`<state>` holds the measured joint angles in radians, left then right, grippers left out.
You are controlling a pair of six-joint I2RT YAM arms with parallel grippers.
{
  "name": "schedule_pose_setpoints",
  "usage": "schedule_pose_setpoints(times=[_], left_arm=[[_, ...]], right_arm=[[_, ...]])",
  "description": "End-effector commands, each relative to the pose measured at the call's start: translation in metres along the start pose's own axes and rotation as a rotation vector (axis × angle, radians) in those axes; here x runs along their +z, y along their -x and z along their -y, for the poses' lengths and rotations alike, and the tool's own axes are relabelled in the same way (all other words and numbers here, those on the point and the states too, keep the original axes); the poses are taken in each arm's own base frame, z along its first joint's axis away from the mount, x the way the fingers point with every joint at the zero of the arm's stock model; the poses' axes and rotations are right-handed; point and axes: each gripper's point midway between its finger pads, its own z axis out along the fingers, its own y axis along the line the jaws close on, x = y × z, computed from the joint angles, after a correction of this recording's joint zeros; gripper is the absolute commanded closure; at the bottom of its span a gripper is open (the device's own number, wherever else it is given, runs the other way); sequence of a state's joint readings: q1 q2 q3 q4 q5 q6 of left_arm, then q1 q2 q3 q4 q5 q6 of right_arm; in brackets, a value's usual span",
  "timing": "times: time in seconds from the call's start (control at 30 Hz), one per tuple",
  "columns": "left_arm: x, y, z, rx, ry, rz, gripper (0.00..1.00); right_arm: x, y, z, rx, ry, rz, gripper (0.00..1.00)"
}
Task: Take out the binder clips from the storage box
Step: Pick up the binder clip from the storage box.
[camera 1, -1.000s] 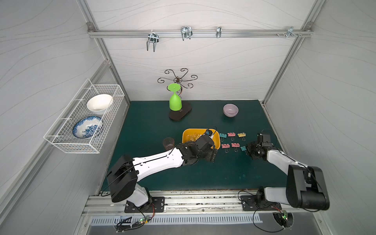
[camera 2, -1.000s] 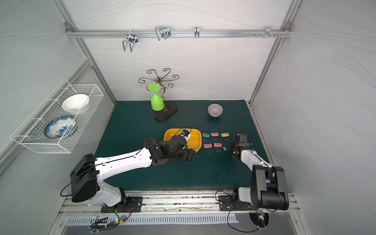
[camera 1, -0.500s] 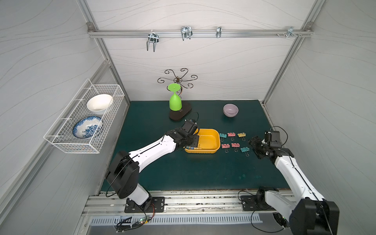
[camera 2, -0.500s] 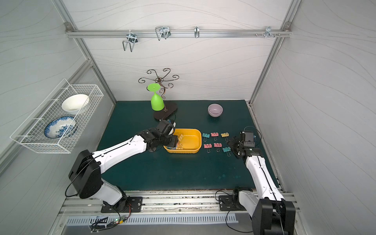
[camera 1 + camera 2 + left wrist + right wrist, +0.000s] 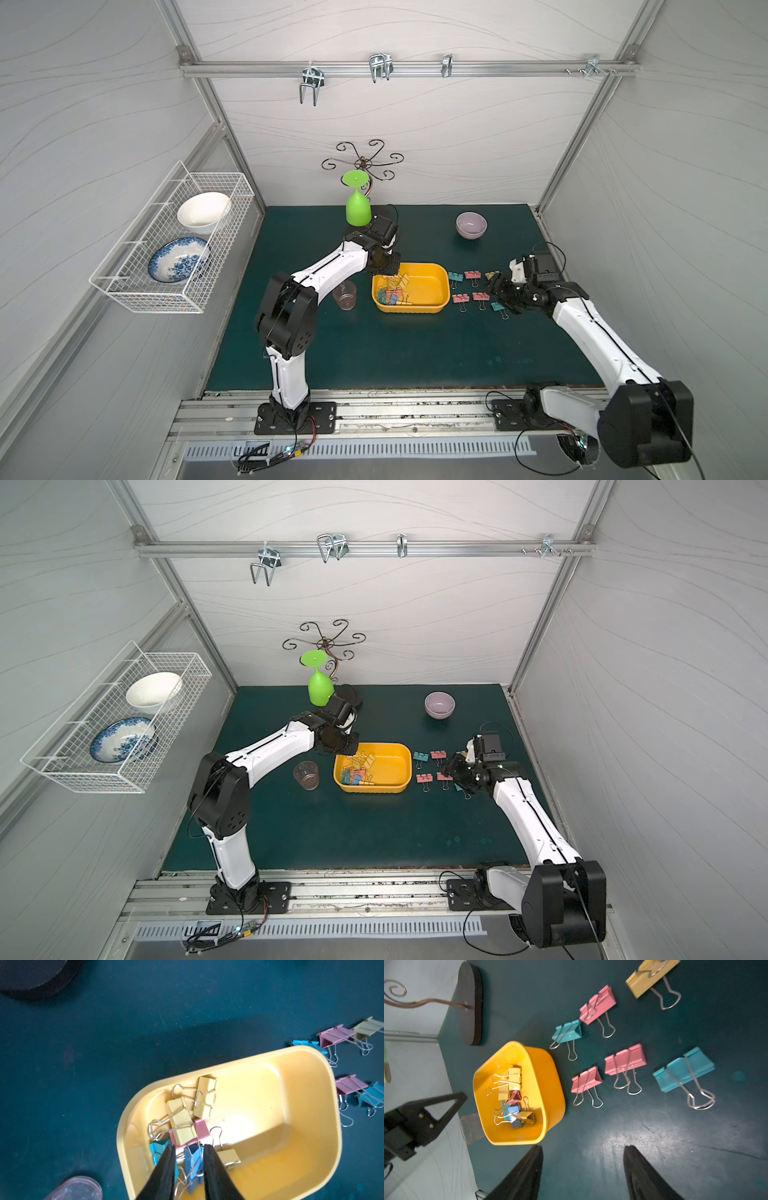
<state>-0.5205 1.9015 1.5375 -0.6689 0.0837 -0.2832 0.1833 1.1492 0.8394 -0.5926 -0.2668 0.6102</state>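
Observation:
The yellow-orange storage box (image 5: 428,286) (image 5: 390,766) sits mid-table, with several binder clips (image 5: 392,291) (image 5: 357,771) (image 5: 512,1097) piled at its left end. My left gripper (image 5: 388,272) (image 5: 190,1147) hovers above that pile. Its jaws stand narrow above a blue clip (image 5: 194,1159), holding nothing. Several more clips (image 5: 473,274) (image 5: 437,754) (image 5: 625,1061) lie in two rows on the mat right of the box. My right gripper (image 5: 496,291) (image 5: 582,1147) hovers open by those rows, holding nothing.
A clear cup (image 5: 345,295) stands just left of the box. Behind it are the upturned green goblet (image 5: 358,208) and the black base of the wire stand (image 5: 470,1003). A lilac bowl (image 5: 471,224) sits at the back right. A white wire basket (image 5: 174,245) hangs on the left wall.
My left gripper has swung from the box's front to its far left corner and narrowed its jaws over the pile. My right gripper has opened and risen over the rows.

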Motion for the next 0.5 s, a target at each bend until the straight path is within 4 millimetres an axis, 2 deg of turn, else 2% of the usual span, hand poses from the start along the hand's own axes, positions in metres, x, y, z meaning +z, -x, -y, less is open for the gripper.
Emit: schedule_pose_setpoints(times=[0.0, 0.13, 0.27, 0.47], left_arm=[[0.002, 0.007, 0.010, 0.033, -0.046, -0.033, 0.73], [0.016, 0.007, 0.012, 0.023, -0.050, -0.076, 0.75], [0.029, 0.006, 0.012, 0.009, -0.050, -0.102, 0.75], [0.043, 0.008, 0.017, -0.015, -0.083, -0.112, 0.73]], right_arm=[[-0.003, -0.010, -0.017, -0.088, 0.009, -0.035, 0.35], [0.002, -0.023, -0.039, -0.184, 0.059, -0.056, 0.34], [0.007, -0.034, -0.053, -0.233, 0.092, -0.067, 0.33], [0.019, -0.045, -0.055, -0.237, 0.076, -0.112, 0.33]])
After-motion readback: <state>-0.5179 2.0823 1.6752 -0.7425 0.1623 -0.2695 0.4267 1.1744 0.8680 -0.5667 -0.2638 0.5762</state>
